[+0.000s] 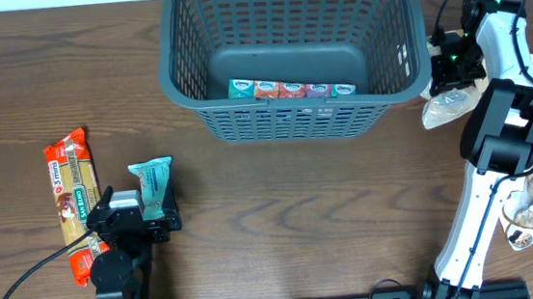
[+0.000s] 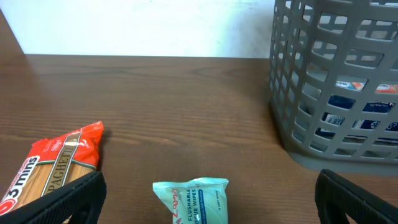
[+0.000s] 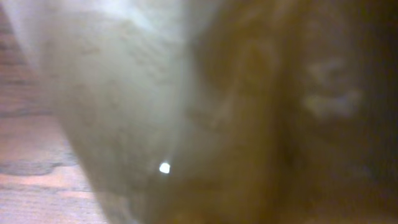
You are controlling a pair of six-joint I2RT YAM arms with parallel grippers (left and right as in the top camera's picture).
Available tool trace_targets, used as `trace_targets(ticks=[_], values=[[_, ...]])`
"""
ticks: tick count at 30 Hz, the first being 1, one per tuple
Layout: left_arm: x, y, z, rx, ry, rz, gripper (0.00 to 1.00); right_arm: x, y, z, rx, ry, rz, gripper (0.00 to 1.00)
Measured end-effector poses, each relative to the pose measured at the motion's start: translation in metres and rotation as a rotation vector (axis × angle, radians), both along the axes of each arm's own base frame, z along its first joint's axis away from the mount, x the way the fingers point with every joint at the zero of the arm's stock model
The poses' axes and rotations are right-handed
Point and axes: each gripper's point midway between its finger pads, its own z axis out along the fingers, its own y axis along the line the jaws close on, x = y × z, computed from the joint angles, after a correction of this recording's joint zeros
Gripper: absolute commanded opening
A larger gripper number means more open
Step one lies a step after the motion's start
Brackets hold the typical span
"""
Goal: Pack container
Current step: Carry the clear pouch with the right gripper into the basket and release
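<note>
1. Beyond the far edge of the dark wood-grain table [image 1: 282,216], a white wall [image 2: 137,25] rose.
2. The container [image 1: 283,119] stood at mid far edge, small packets [image 1: 290,89] lining its floor.
3. Near the near-left corner, left jaws gaped wide, gripping nothing, a wipes packet [image 2: 193,199] between them, a spaghetti pack [image 1: 76,200] alongside.
4. By the right edge, right jaws hung over a clear bag [image 1: 449,106]; their opening could not be told.

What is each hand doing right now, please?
Left hand: open, empty, by the wipes.
Right hand: cannot be told; its view is blurred.
</note>
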Motion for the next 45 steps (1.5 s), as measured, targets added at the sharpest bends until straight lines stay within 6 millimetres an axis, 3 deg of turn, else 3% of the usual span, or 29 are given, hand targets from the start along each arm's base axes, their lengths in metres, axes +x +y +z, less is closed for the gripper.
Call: trace_targets(ticks=[9, 13, 15, 17, 20, 22, 26, 30, 33, 37, 42, 45], values=[[0.0, 0.0, 0.0, 0.0, 0.0, 0.0, 0.99, -0.003, 0.011, 0.006, 0.06, 0.003, -0.002, 0.01], [0.0, 0.0, 0.0, 0.0, 0.0, 0.0, 0.99, 0.01, 0.008, 0.034, 0.04, -0.077, 0.0, 0.01], [0.0, 0.0, 0.0, 0.0, 0.0, 0.0, 0.99, 0.021, 0.004, 0.064, 0.018, -0.155, -0.003, 0.01], [0.0, 0.0, 0.0, 0.0, 0.0, 0.0, 0.99, 0.034, 0.001, 0.11, -0.014, -0.27, -0.009, 0.01], [0.0, 0.0, 0.0, 0.0, 0.0, 0.0, 0.99, 0.043, -0.001, 0.2, -0.07, -0.487, -0.012, 0.01], [0.0, 0.0, 0.0, 0.0, 0.0, 0.0, 0.99, 0.037, 0.005, 0.263, -0.097, -0.628, -0.004, 0.01], [0.0, 0.0, 0.0, 0.0, 0.0, 0.0, 0.99, 0.008, 0.036, 0.365, -0.139, -0.855, 0.064, 0.01], [0.0, 0.0, 0.0, 0.0, 0.0, 0.0, 0.99, -0.01, 0.089, 0.412, -0.138, -0.979, 0.254, 0.01], [0.0, 0.0, 0.0, 0.0, 0.0, 0.0, 0.99, -0.025, 0.151, 0.415, -0.101, -0.984, 0.548, 0.01], [0.0, 0.0, 0.0, 0.0, 0.0, 0.0, 0.99, -0.043, 0.218, 0.392, -0.057, -0.921, 0.892, 0.01], [0.0, 0.0, 0.0, 0.0, 0.0, 0.0, 0.99, -0.038, 0.26, 0.363, -0.026, -0.867, 1.102, 0.01], [0.0, 0.0, 0.0, 0.0, 0.0, 0.0, 0.99, -0.024, 0.278, 0.324, 0.009, -0.779, 1.169, 0.01]])
